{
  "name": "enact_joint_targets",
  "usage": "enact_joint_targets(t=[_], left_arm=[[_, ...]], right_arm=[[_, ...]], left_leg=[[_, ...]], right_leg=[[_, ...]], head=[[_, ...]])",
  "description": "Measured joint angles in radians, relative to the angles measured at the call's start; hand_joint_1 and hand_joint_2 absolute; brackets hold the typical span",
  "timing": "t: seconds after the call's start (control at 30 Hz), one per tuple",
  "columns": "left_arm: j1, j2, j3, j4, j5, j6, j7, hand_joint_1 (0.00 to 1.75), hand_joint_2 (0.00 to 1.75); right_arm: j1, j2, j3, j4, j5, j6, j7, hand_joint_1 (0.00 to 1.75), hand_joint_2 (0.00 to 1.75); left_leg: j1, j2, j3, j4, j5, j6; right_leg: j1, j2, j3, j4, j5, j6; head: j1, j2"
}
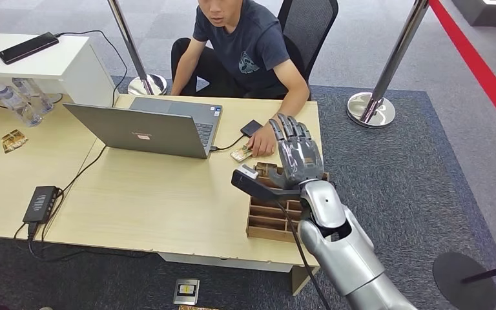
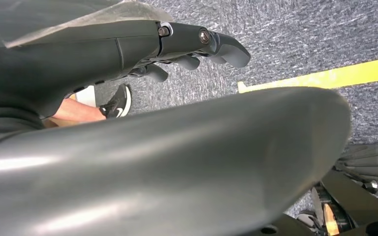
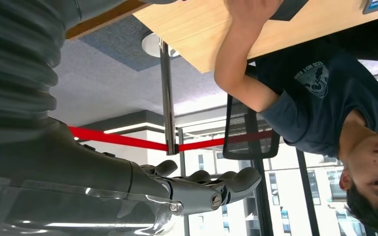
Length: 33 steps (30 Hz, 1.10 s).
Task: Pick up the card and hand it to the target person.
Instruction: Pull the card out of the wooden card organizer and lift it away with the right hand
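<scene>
Card [image 1: 241, 154] on desk under person's hand [image 1: 263, 143]; right hand [image 1: 296, 152] empty, fingers spread, just beside. Risk: withdrawing arm clips card box [image 1: 268, 216].

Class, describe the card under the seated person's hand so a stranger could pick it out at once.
Find the open laptop on the wooden table. Beside its right end, the person's hand rests on a small patterned card. Unlike the plain black object behind it, it is pale and printed.

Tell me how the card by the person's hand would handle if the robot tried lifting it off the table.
The card looks thin and lies flat on the table, so fingers would probably struggle to get under an edge. It is likely light and fairly stiff. The person's hand touches it, so it may not slide freely.
</scene>
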<state>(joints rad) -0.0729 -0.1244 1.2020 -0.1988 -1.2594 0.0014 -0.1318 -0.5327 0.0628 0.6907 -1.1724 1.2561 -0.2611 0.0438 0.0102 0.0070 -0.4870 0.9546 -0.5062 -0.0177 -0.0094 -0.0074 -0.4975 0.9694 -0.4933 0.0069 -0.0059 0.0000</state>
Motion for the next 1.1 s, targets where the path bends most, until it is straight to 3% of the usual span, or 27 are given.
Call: enact_joint_targets(t=[0.07,0.2,0.23,0.33,0.5,0.73,0.83,1.1], left_arm=[[0.000,0.000,0.000,0.000,-0.001,0.000,0.001,0.00,0.00],[0.000,0.000,0.000,0.001,-0.006,-0.001,0.003,0.00,0.00],[0.000,0.000,0.000,0.001,-0.009,-0.002,0.003,0.00,0.00],[0.000,0.000,0.000,0.001,-0.015,-0.004,0.003,0.00,0.00],[0.000,0.000,0.000,0.001,-0.020,-0.008,0.002,0.00,0.00],[0.001,0.000,0.000,0.001,-0.022,-0.009,0.004,0.00,0.00],[0.001,0.000,0.000,0.002,-0.021,-0.009,0.004,0.00,0.00],[0.002,-0.001,0.000,0.005,-0.016,-0.004,0.003,0.00,0.00]], right_arm=[[0.001,0.005,0.002,0.004,-0.007,0.003,0.000,0.01,1.75],[0.002,0.019,0.007,0.019,-0.012,0.020,0.000,1.29,1.75],[0.000,0.024,0.008,0.029,-0.014,0.026,0.002,1.34,1.75],[-0.008,0.043,0.008,0.073,-0.019,0.027,0.009,1.32,1.75],[-0.031,0.061,0.008,0.157,-0.034,0.017,0.010,0.82,1.75],[-0.034,0.072,0.008,0.208,-0.037,0.011,0.010,0.59,1.75],[-0.036,0.073,0.008,0.220,-0.037,0.012,0.010,0.57,1.75],[-0.045,0.080,0.006,0.251,-0.040,0.011,0.006,0.74,1.75]], left_leg=[[0.000,0.000,0.000,0.000,0.000,0.000],[0.000,0.000,0.000,0.000,0.000,0.000],[0.000,0.000,0.000,0.000,0.000,0.000],[0.000,0.000,0.000,0.000,0.000,0.000],[0.000,0.000,0.000,0.000,0.000,0.000],[0.000,0.000,0.000,0.000,0.000,0.000],[0.000,0.000,0.000,0.000,0.000,0.000],[0.000,0.000,0.000,0.000,0.000,0.000]], right_leg=[[0.000,0.000,0.000,0.000,0.000,0.000],[0.000,0.000,0.000,0.000,0.000,0.000],[0.000,0.000,0.000,0.000,0.000,0.000],[0.000,0.000,0.000,0.000,0.000,0.000],[0.000,0.000,0.000,0.000,0.000,0.000],[0.000,0.000,0.000,0.000,0.000,0.000],[0.000,0.000,0.000,0.000,0.000,0.000],[0.000,0.000,0.000,0.000,0.000,-0.001]], head=[[0.000,0.000],[0.000,0.000],[0.000,0.000],[0.000,0.000],[0.000,0.000],[0.000,0.000],[0.000,0.000],[0.000,0.000]])
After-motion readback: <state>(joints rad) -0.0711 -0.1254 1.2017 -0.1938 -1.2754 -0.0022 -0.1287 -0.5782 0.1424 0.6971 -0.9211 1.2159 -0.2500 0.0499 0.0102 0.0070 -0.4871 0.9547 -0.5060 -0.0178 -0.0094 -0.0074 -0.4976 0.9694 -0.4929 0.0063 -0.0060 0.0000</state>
